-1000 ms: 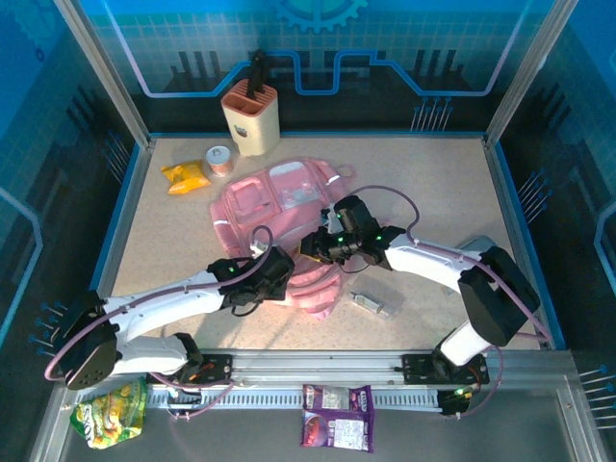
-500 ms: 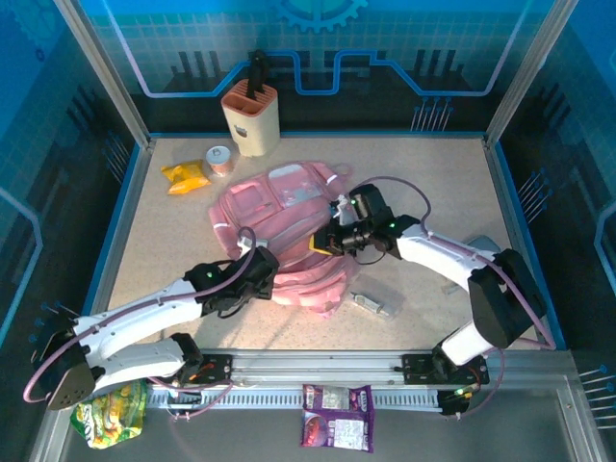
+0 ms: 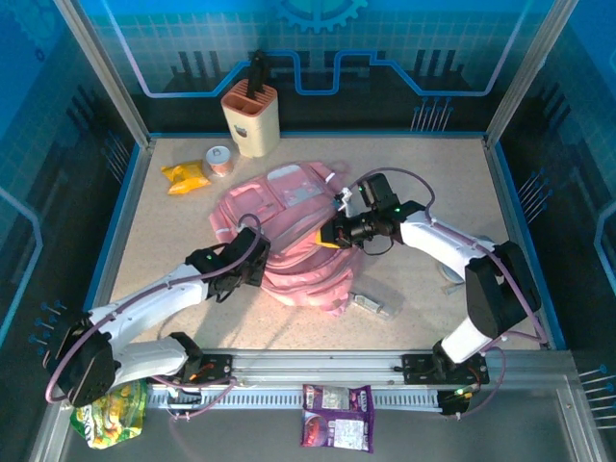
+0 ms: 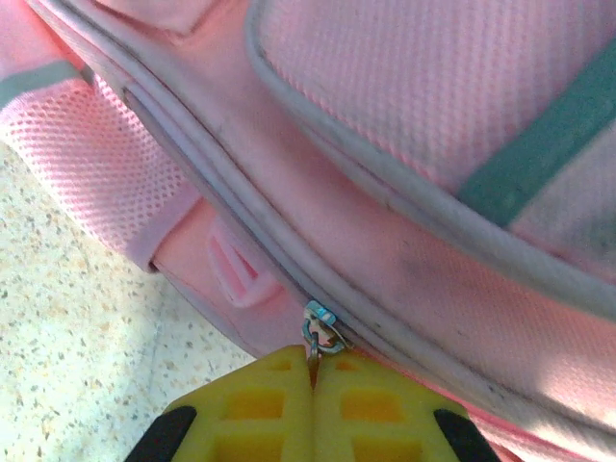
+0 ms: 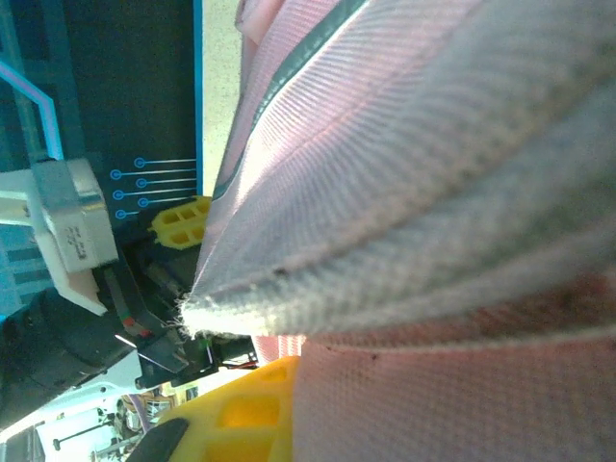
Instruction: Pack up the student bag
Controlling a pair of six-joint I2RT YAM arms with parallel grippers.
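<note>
Top external: bag (image 3: 279, 197) lies on worktop (image 3: 433, 183) between the grippers. The left gripper (image 4: 313, 361) grips zip pull (image 4: 322, 332); right gripper (image 3: 337, 234) pinches bag fabric. Beyond left gripper: knife block (image 3: 250, 117), tape (image 3: 220, 160), snack packet (image 3: 185, 176).

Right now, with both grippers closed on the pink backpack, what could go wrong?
1. The left gripper pinches the small metal zip pull with its very fingertips; the pull may slip out.
2. The right gripper holds a fold of the soft pink fabric backpack; pulling against it may drag the whole bag instead of moving the zip.
</note>
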